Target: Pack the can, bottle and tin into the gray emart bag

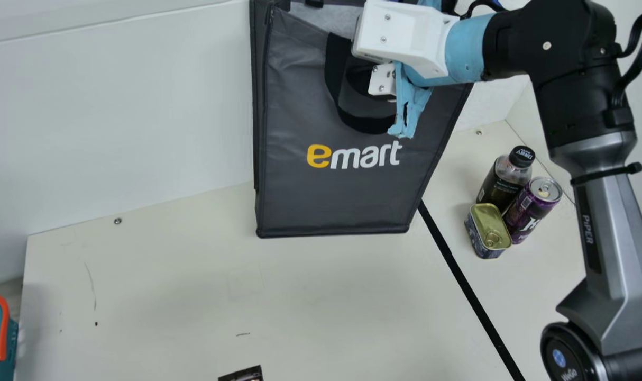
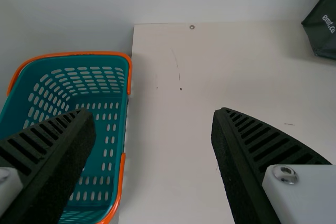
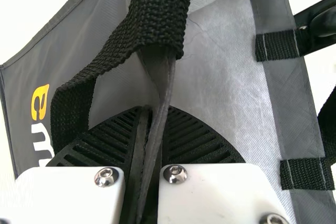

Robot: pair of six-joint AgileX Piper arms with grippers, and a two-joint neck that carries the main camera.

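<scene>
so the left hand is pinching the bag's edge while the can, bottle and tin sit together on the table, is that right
Not quite: the right wrist view shows that it's the right hand pinching the bag's edge. The can, bottle and tin do sit together on the table.

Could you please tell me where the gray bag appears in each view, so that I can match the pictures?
Main view: upper middle, the bag's printed front facing the camera.
Left wrist view: at the right edge, near the top, its lower corner.
Right wrist view: across the upper and middle parts, its rim between the right gripper's fingers.
Landmark shared by the main and right wrist views: the orange letter.
</scene>
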